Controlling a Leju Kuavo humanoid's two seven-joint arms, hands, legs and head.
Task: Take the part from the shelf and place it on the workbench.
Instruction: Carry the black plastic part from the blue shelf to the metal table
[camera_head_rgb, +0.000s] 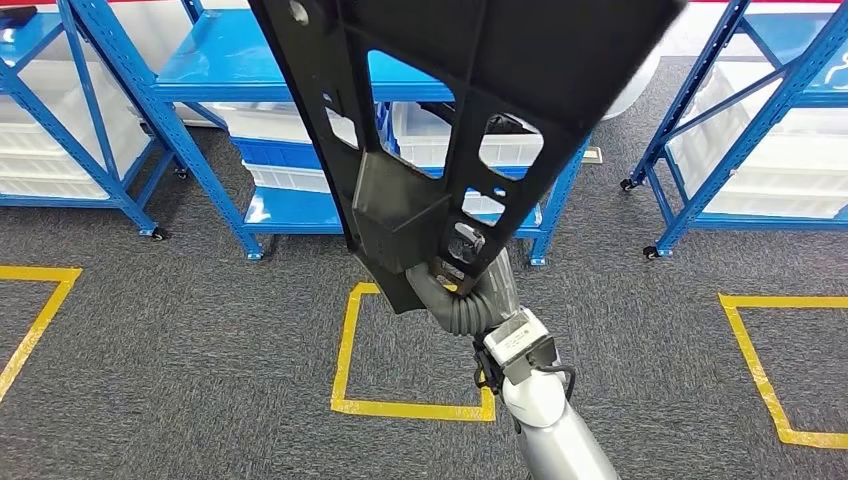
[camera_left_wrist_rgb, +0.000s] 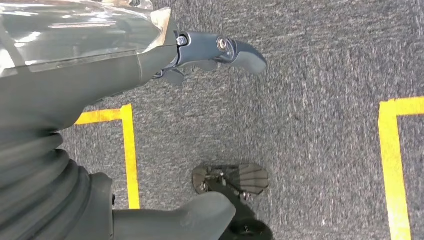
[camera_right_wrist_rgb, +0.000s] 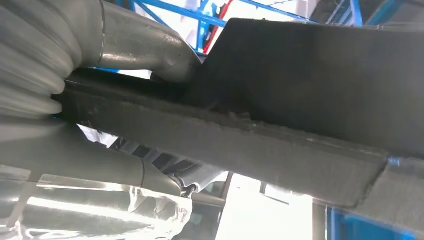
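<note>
Part: long black plastic panel with cut-out openings, held aloft, rising from the right hand up and away past the top of the head view, tilted. Lower end seated in the right hand, fingers clamped around its bottom edge. Silver right forearm below the hand, coming up from the lower edge.

Behind the part, well beyond the hand: blue shelf with white bins on its lower levels; a second blue shelf off to the right side, a third at far left. Grey carpet floor beneath, marked with yellow tape squares.

Right wrist view: the part seen close, its dark rough-textured edge passing between the grey thumb and the fingers, gripped on both faces; blue shelf frame and bright background behind.

Left wrist view: left hand hanging over the carpet, holding nothing, dark fingers extended and apart from the grey thumb; yellow tape lines on the floor below.
</note>
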